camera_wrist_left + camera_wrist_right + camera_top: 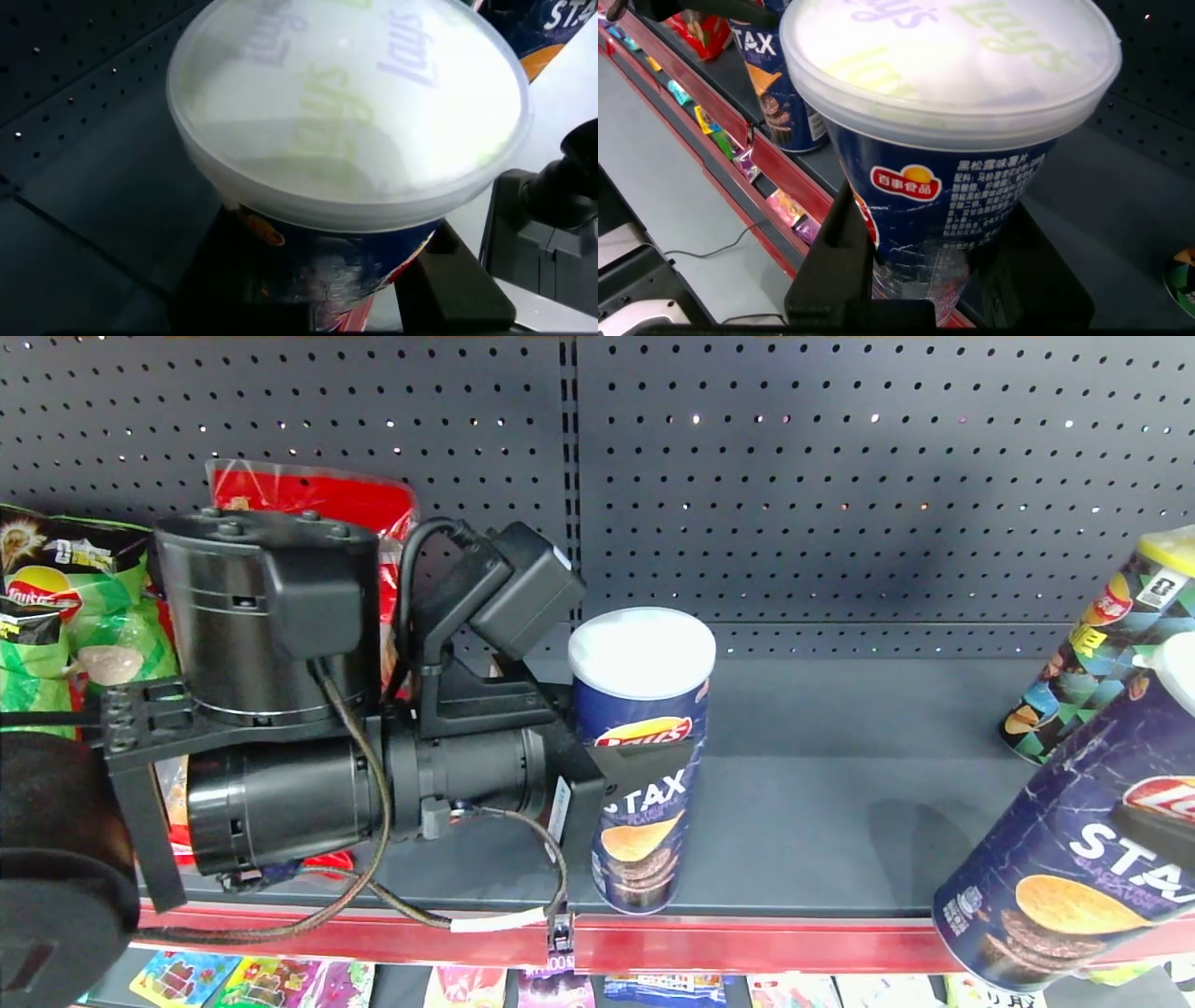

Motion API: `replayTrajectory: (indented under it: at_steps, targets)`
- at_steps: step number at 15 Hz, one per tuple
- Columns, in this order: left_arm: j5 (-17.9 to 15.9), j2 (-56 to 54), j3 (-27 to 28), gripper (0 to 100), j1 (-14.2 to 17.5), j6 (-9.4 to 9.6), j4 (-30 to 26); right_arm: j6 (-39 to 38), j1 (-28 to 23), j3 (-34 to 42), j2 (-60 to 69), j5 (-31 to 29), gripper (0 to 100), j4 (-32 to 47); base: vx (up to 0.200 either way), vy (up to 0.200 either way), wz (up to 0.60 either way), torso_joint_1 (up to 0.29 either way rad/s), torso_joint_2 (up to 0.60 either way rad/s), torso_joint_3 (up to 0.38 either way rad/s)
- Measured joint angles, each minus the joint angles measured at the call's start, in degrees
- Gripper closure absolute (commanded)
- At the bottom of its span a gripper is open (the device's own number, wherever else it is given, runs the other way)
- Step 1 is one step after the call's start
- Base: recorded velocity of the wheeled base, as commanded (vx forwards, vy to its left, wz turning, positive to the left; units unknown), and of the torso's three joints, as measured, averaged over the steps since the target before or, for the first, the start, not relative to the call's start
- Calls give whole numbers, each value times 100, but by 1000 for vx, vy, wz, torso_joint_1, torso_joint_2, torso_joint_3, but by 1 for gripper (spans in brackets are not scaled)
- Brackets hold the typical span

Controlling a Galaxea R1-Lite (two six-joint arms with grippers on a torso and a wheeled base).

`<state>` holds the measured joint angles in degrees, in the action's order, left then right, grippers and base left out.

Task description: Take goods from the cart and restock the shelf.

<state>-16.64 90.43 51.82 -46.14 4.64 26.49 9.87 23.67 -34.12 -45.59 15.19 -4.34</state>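
Observation:
A blue chips can (640, 756) with a white lid stands upright on the grey shelf (822, 821), near its front edge. My left gripper (627, 782) is shut on this can (346, 121); its dark fingers (220, 280) press the can's sides below the lid. At the lower right, a second blue chips can (1064, 868) hangs tilted in front of the shelf edge. My right gripper (1153, 826) is shut on that can (952, 121), with a finger (842, 257) on each side. The standing can (775, 89) shows beyond it.
Green and red chip bags (65, 607) fill the shelf's left end behind my left arm. A multi-coloured can (1102, 644) leans at the right edge. A pegboard wall (803, 476) backs the shelf, and a red price strip (747, 938) runs along its front.

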Motion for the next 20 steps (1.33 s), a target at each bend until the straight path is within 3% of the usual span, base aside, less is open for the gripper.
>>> replayTrajectory:
  at_steps: [10, 11, 17, 20]
  targets:
    - [52, 4, -84, 100, 0, 35, 17, 2, 2, -234, -250, 5, 100, -4, 0, 0, 0, 0, 0, 0]
    - [50, 2, -98, 0, 0, 37, 20, 2, 5, -328, -355, 7, 100, -1, 0, 0, 0, 0, 0, 0]
    - [68, -30, -158, 0, 0, 35, 9, 20, 57, -1157, -1417, 119, 100, -77, 0, 0, 0, 0, 0, 0]
    - [94, -256, -555, 0, 11, 33, 5, -27, 182, -1673, -2171, 130, 100, -521, 0, 0, 0, 0, 0, 0]
